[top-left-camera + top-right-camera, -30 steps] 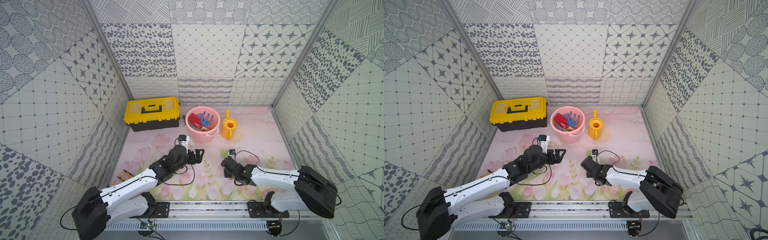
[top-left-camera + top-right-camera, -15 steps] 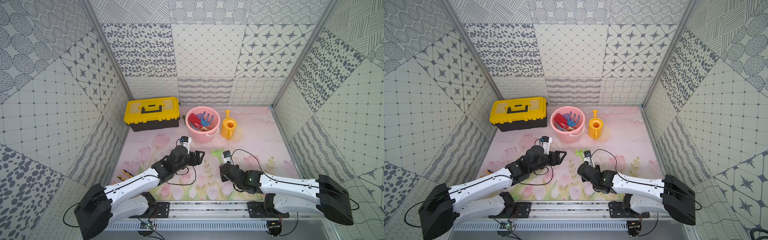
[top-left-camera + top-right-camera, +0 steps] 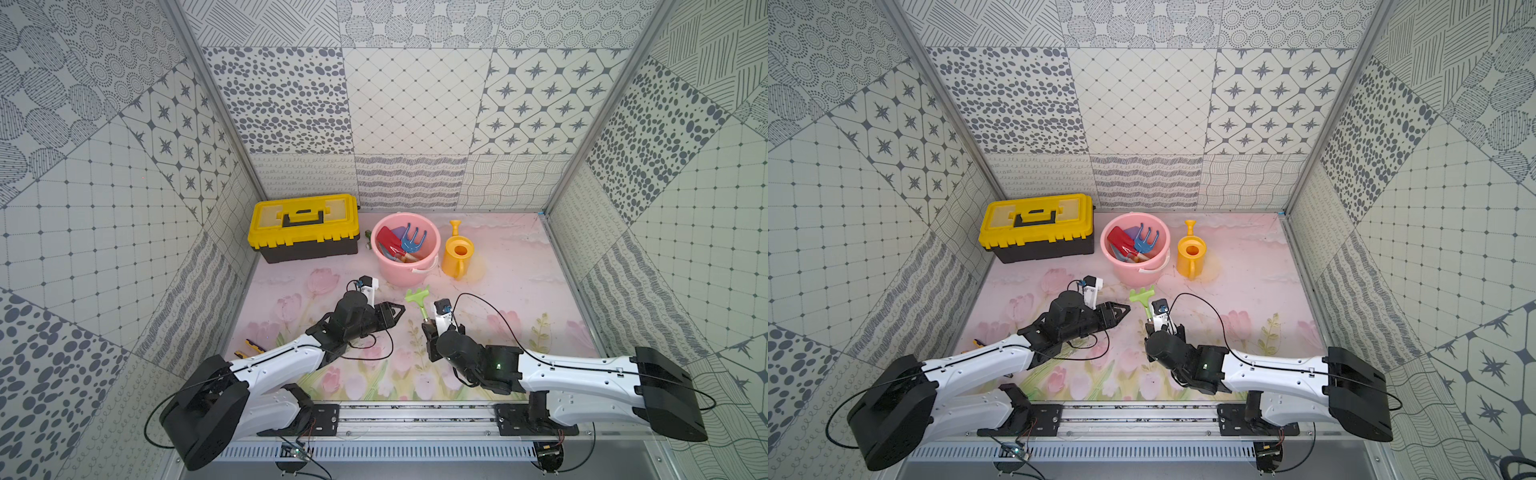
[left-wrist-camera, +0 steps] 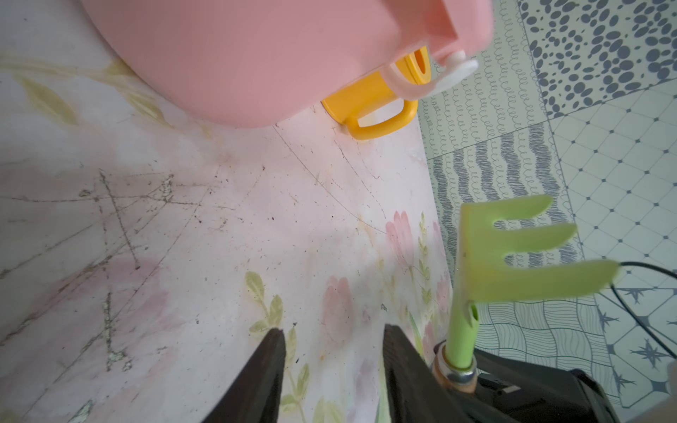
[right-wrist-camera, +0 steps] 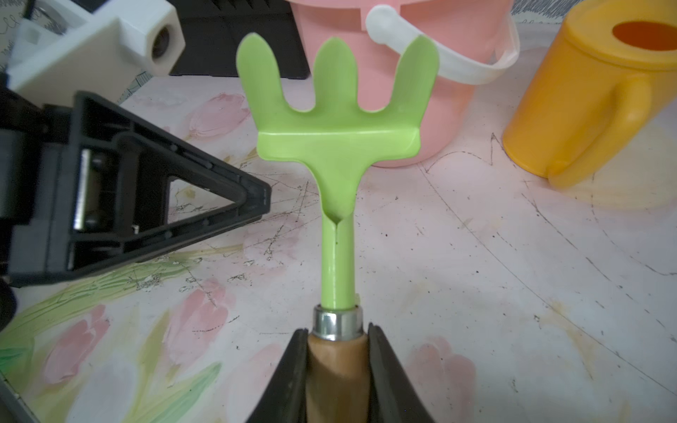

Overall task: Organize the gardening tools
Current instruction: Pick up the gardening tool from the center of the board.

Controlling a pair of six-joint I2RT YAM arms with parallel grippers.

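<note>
Near side of the pink bucket: green rake, mid-bench.
Right gripper: clamped on the rake's wooden handle, plain in the right wrist view.
Left gripper: jaws parted, empty.
Rake axis: near-to-far, tines toward the bucket.
Hidden: handle in both top views; red spade and blue fork half buried in the bucket.

Floral tabletop, yellow toolbox, pink bucket, yellow watering can, pliers

Right gripper grips green rake near pink bucket.
</note>
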